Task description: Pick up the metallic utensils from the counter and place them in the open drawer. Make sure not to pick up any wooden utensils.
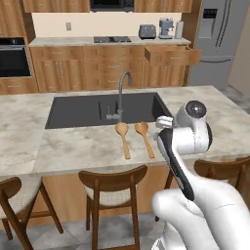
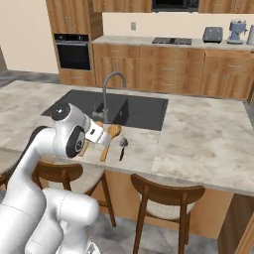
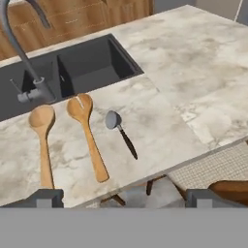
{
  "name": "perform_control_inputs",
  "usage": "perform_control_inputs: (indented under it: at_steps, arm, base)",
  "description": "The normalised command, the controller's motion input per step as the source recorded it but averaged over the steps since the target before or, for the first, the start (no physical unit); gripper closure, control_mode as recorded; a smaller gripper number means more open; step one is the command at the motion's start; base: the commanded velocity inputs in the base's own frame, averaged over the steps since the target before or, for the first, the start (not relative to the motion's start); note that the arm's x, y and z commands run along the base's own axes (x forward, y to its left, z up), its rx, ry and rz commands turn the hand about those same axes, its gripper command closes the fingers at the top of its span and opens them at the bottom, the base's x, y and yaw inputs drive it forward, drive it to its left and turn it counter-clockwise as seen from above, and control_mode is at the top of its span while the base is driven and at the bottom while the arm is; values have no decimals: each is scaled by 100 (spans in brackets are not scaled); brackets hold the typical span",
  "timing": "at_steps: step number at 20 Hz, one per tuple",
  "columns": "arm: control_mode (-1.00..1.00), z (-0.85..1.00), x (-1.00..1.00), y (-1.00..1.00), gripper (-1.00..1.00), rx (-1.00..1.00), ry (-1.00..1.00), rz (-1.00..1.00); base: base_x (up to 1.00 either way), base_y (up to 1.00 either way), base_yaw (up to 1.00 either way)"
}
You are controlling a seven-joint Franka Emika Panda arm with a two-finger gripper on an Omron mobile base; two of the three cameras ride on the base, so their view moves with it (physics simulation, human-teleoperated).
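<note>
One metallic utensil (image 3: 120,131), with a grey rounded head and a slim black handle, lies on the beige marble counter (image 3: 193,72) near its front edge. It also appears as a small dark piece (image 2: 122,148) just right of the wooden utensils. Those are two tan spoons (image 3: 87,135) (image 3: 43,140) lying side by side in front of the sink (image 1: 97,110). My gripper (image 3: 125,196) hovers above the counter's front edge, open, with nothing between its fingertips (image 3: 46,197). The open drawer (image 1: 171,54) sticks out of the rear cabinets at the far right.
A grey tap (image 1: 122,88) rises at the sink's front rim, close to the spoon bowls. Wooden stools (image 1: 114,180) (image 2: 163,193) stand under the counter's front edge. The rear counter carries a stovetop, a toaster (image 1: 147,31) and a coffee machine; a fridge (image 1: 219,34) stands right of it.
</note>
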Motion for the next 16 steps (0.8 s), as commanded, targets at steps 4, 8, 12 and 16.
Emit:
perform_control_inputs:
  at_steps: [4, 8, 12, 16]
  arm:
    - [-100, -49, 58, -7, -100, -1, 34, 20]
    - [-100, -55, 47, -9, -100, -4, 28, 16]
    - [-100, -43, 42, -22, -100, -3, 16, 14]
    - [-100, -31, 41, -21, -100, 0, 10, 12]
  base:
    - [0, 0, 0]
    - [0, 0, 0]
    - [0, 0, 0]
    - [0, 0, 0]
